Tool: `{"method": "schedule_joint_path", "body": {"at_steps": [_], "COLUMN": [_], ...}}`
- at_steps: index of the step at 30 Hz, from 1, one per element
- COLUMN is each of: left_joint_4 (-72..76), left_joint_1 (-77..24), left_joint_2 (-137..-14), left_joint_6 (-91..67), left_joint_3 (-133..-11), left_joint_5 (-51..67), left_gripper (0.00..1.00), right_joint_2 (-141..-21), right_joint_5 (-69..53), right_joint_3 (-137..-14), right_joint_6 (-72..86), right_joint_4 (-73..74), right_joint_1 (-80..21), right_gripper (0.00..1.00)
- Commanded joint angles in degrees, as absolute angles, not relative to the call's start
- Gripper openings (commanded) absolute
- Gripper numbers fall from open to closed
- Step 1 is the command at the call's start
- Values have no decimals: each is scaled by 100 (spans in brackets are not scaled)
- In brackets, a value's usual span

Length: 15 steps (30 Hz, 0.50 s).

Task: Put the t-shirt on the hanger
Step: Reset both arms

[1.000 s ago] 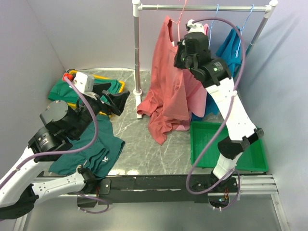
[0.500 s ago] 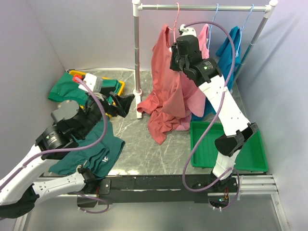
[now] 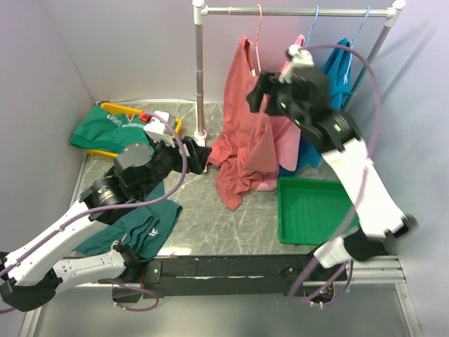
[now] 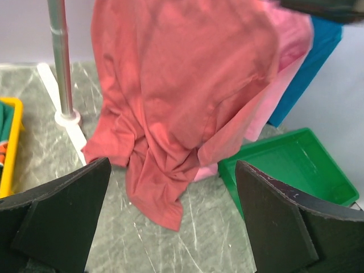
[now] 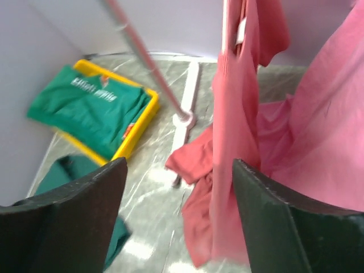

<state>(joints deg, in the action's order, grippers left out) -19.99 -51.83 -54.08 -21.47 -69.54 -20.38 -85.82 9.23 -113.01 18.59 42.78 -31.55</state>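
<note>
Lab test booth: plain lilac walls (image 3: 126,49) boxing in a clothes rack (image 3: 200,77).

The dusty brick-red t-shirt (image 4: 170,85) is soft matt cloth (creased where it pools). The green rectangular tray (image 4: 290,170) looks smooth glossy plastic; the upright silver rack pole (image 4: 61,57), polished metal.

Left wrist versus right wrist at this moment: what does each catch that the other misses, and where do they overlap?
Left wrist only: the green tray and the teal-blue shirt.
Right wrist only: the dark green shirt lying on the table, and the white print on the folded green shirt.
Both: the t-shirt draped down to the tabletop, the light pink shirt behind it, the rack pole and the yellow tray.
</note>
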Motion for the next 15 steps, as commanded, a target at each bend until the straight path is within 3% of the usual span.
{"method": "schedule_joint_path", "body": {"at_steps": [1,4,10,15], "left_joint_4": [-1811,-1819,-1504,-1292], "left_joint_1": [-5150,-5142,-5142,-5142], "left_joint_2": [-5493,-5555,-5370,-5388], "left_joint_6": [-2619,-2821,-3339,-3902], "left_joint_3": [-6821,-6672,-5768,-5151], "left_joint_5": [-2092,-2153,-2285,-2522], "left_gripper": [97,96,97,97], "right_joint_2": [-7376,-6427,-4223,-3306], "right_joint_5": [257,-104,-659,-843], "right_joint_3": [-10233,-8933,-6138,-4478], "right_joint_6": [1942,2047,2320,2697], "right_joint_4": [3552,3060,2049,1399], "right_joint_1": [-3120,-3129,-3155,-3155], "right_gripper": [89,97,100,100]}}
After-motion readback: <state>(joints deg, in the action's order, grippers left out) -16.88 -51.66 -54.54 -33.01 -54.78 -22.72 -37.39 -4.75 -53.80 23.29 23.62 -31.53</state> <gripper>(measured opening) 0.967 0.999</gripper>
